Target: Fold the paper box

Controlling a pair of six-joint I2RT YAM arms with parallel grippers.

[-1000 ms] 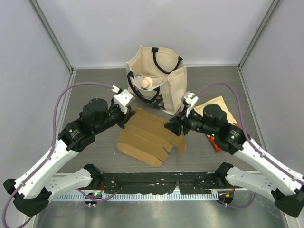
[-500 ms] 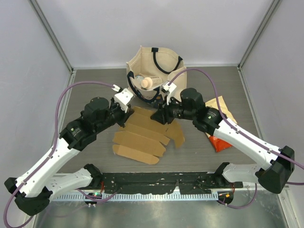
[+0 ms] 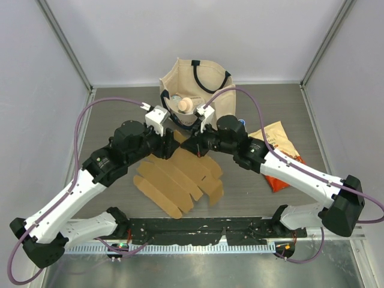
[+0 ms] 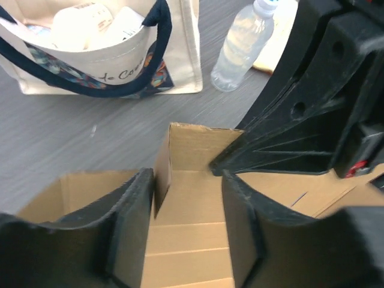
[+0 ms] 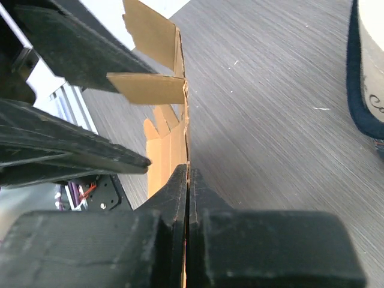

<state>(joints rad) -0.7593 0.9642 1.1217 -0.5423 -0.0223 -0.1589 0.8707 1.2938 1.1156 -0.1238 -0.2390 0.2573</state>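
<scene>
**Box half up, both grippers on it**

The box (image 3: 180, 180) sits mid-desk (image 3: 114, 108), far end raised just before the tote (image 3: 219, 108). The right gripper (image 5: 188, 172) is clamped on a thin panel, likely to steady it. The left gripper (image 4: 186, 180) is spread, straddling a flap without pinching.

Right gripper (image 5: 188, 175) now tight on the paper box (image 3: 179, 181) edge (left gripper (image 4: 187, 180) jaws newly apart)

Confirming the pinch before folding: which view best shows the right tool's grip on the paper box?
Right wrist: the right tool is shut on the paper box edge. Top external shows most of the box, not the contact; left wrist only the tool's side.
</scene>
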